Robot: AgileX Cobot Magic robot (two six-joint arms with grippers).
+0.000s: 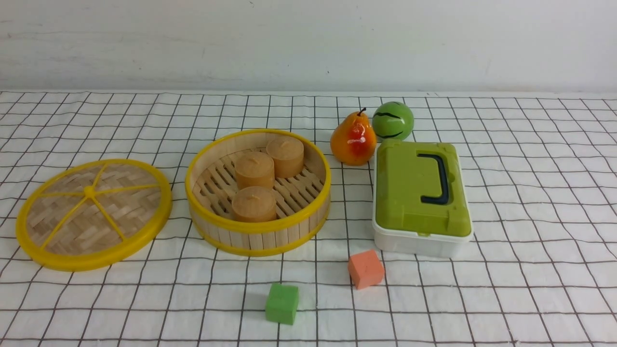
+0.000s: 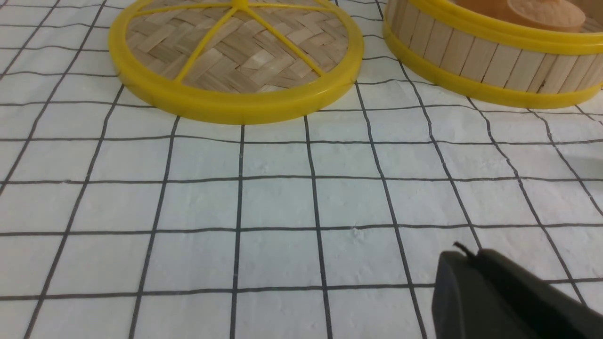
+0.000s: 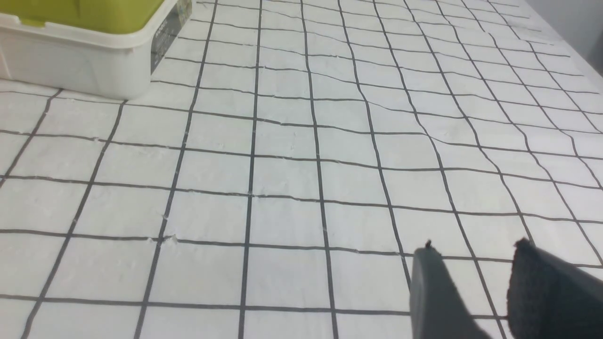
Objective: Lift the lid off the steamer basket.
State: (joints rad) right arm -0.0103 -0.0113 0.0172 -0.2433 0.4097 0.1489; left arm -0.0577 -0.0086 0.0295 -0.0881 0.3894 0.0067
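Note:
The lid point(image 1: 94, 213), a woven bamboo disc with a yellow rim and spokes, lies flat on the checked cloth to the left of the steamer basket point(image 1: 259, 226). It also shows in the left wrist view point(image 2: 235, 56). The basket point(image 2: 490, 61) stands uncovered, with three tan round buns point(image 1: 260, 182) inside. Neither gripper shows in the front view. My left gripper point(image 2: 466, 256) is shut and empty above bare cloth, short of the lid and basket. My right gripper point(image 3: 476, 249) is open and empty above bare cloth, near the white box point(image 3: 85, 61).
A white box with a green lid and dark handle point(image 1: 419, 197) stands right of the basket. A pear point(image 1: 353, 140) and a green ball point(image 1: 393, 121) sit behind it. An orange cube point(image 1: 366, 269) and a green cube point(image 1: 282, 303) lie in front.

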